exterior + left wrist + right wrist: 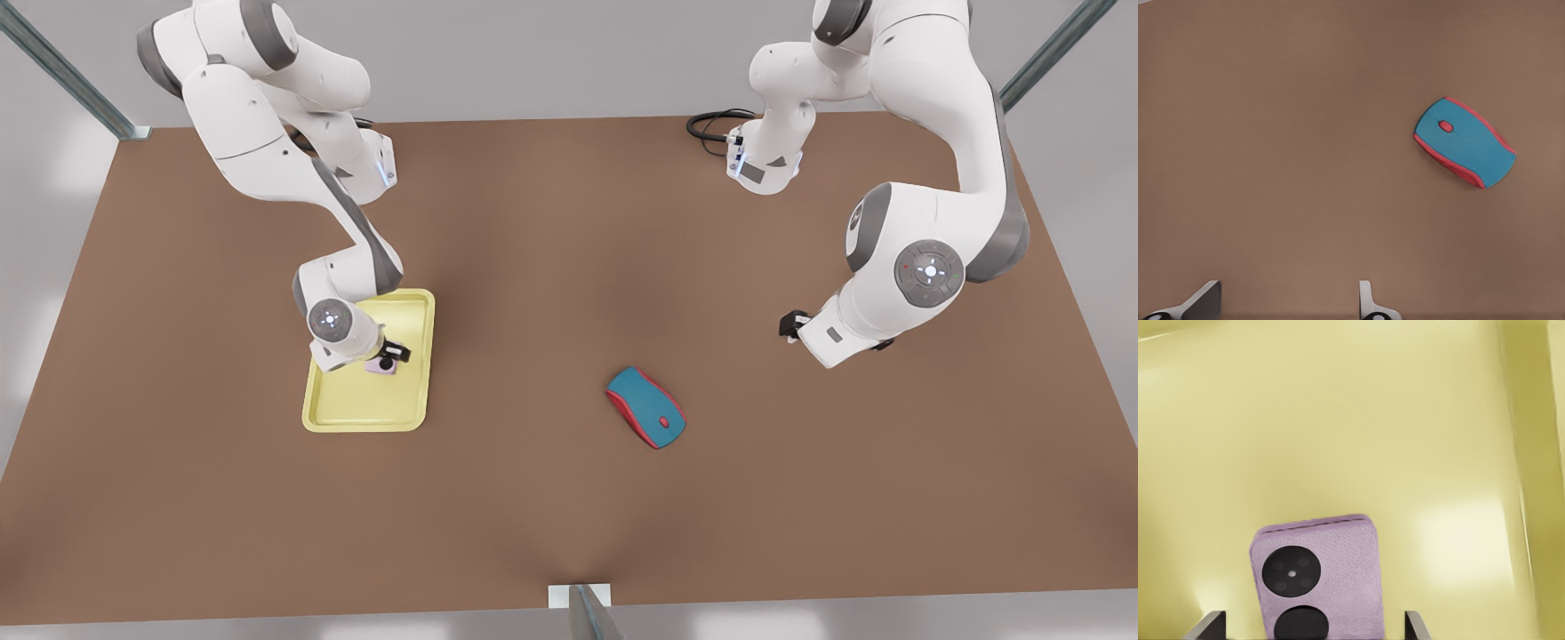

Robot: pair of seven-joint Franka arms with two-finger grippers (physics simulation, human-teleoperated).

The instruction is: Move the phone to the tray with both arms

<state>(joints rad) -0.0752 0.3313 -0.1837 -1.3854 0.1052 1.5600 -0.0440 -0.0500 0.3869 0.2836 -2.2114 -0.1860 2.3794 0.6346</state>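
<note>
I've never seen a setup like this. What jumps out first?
Probably the pale yellow shallow tray on the front view's left, where the right end effector hangs with fingers open either side of a small pale pink folded phone. Next, the teal-and-red computer mouse alone mid-table, with the left end effector waiting open on the front view's right.

Partly hidden phone
The small pale pink folded phone (384, 367) sits partly behind the right claw (392, 355); the right wrist view's edge crops its lower lens.
</note>
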